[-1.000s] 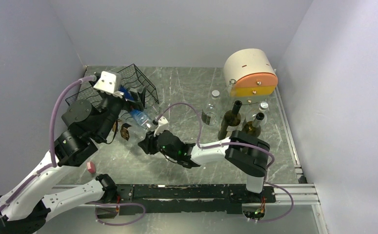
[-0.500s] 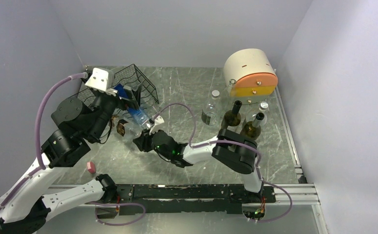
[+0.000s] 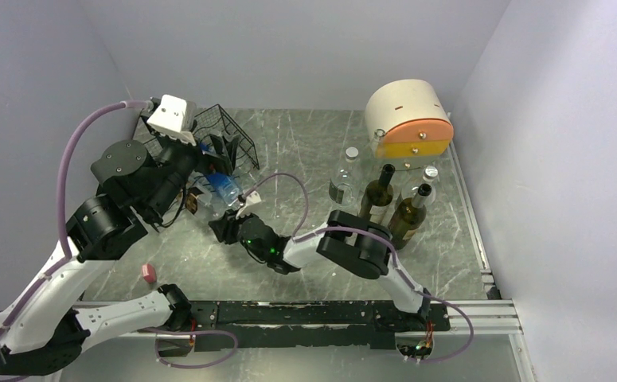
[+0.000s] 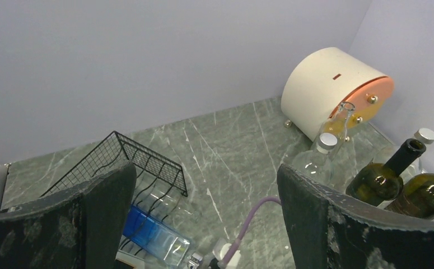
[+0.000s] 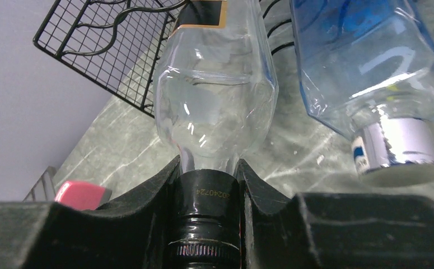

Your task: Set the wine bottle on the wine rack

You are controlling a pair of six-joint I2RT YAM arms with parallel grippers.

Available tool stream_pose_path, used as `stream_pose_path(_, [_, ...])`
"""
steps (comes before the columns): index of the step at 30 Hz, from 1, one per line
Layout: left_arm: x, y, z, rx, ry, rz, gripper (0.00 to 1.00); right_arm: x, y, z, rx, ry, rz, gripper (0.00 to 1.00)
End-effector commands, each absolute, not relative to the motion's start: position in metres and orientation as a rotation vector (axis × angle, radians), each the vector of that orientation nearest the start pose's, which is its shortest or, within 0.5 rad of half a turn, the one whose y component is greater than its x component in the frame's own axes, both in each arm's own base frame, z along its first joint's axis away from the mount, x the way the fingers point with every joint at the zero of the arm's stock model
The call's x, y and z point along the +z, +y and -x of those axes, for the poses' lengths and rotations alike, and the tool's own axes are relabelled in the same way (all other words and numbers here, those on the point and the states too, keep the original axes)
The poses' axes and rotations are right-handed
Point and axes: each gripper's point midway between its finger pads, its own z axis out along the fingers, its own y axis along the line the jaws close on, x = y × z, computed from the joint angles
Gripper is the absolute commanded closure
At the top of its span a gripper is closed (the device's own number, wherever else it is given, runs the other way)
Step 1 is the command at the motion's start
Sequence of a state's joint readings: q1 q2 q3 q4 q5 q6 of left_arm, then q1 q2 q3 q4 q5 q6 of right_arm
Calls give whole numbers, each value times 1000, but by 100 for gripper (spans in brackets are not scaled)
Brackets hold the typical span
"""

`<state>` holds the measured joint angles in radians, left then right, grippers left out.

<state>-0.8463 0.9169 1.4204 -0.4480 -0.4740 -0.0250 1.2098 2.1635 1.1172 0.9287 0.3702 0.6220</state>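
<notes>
Now the right gripper is clamped on the neck of the clear wine bottle, its far end by the wine rack. The left gripper hangs above, fingers spread wide.

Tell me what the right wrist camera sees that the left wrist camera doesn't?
Only the right wrist view: the right gripper clamped on the dark neck of the clear bottle, plus a pink object. Only the left wrist view: the open left gripper, the cream-and-orange drum box and two green bottles. Both: the wine rack and the blue bottle.
</notes>
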Motion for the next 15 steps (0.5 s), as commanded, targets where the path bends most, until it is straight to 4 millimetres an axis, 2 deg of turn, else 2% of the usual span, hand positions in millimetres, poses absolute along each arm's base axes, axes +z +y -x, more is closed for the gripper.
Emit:
stream_pose_path(1, [472,-155,-233,-385,1530,-255,0,222,550,-263,1298,1367,11,100])
stream_pose_path(8, [477,-149,-228,-390,1526,-252,0,216,575,-280,1256,1329,-8,100])
stream_pose_path(15, [472,-146,-225,-377,1541,-263,0,217,583,-295,1197,1286,-51,100])
